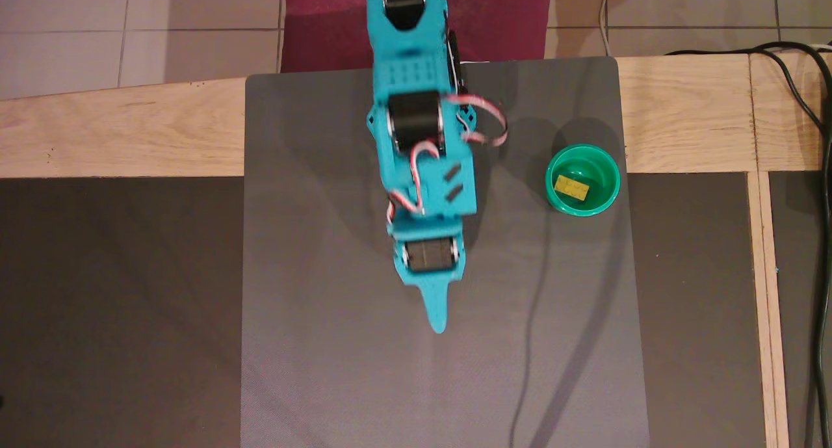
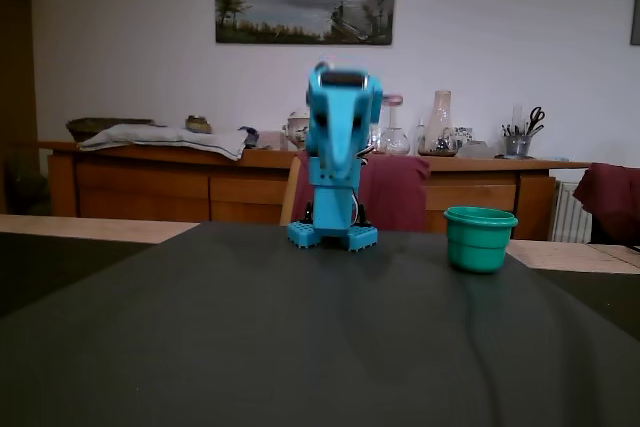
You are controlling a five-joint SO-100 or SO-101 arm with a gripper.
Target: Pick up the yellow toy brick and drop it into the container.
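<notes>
The yellow toy brick [image 1: 572, 188] lies studs up inside the teal-green cup [image 1: 608, 168], which stands at the right edge of the grey mat in the overhead view. In the fixed view the cup [image 2: 480, 240] stands upright to the right of the arm, and its wall hides the brick. My teal gripper [image 1: 440, 324] points down the middle of the mat, well left of the cup, with its jaws together and nothing held. In the fixed view the gripper [image 2: 337, 172] hangs in front of the folded arm.
A grey mat [image 1: 325, 344] covers the middle of the wooden table [image 1: 117, 136]. Black cables [image 1: 820, 110] run down the far right edge. A maroon chair back [image 1: 325, 25] stands behind the arm's base. A sideboard [image 2: 150, 182] with jars is far behind.
</notes>
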